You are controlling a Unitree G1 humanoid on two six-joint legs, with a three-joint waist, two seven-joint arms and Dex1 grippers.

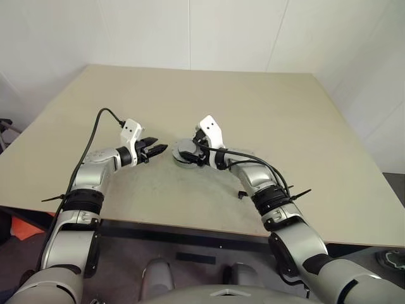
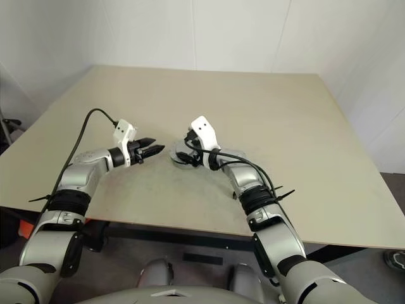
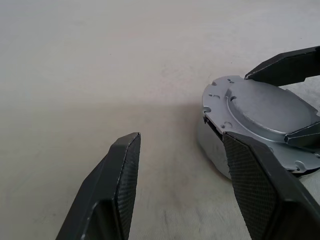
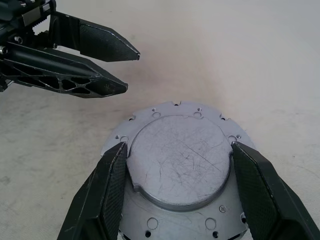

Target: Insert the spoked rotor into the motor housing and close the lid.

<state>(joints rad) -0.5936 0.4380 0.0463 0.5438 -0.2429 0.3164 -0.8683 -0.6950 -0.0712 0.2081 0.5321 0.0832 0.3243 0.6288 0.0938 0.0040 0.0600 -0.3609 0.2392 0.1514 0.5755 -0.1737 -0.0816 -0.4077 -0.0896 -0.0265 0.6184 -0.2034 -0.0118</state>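
Beige table (image 1: 304, 126), wall behind. Near its middle sits a round metal assembly: the lid (image 4: 175, 162), grey-silver, lies flat on top of the motor housing (image 3: 212, 150), of which a short stretch of side wall shows below the lid's edge. In the left wrist view the lid's rim looks slightly lifted at one point, a dark gap under it (whether it is fully seated cannot be told). The lid's upper face is scratched, with a raised round centre and small holes around the flange.

Right claw (image 4: 175, 170): fingers spread wide, one on each side of the lid's raised centre, tips down at the flange. The pads stand just beside the raised part; contact cannot be confirmed, and nothing is lifted.

Left claw (image 1: 156, 151): just beside the housing on the robot's left, above the table, pointing toward the assembly. Fingers partly apart, nothing between them. In its own wrist view one finger (image 3: 257, 190) stands in front of the housing wall; the other is over bare table.

The two claws face each other across the assembly, tips near but apart.
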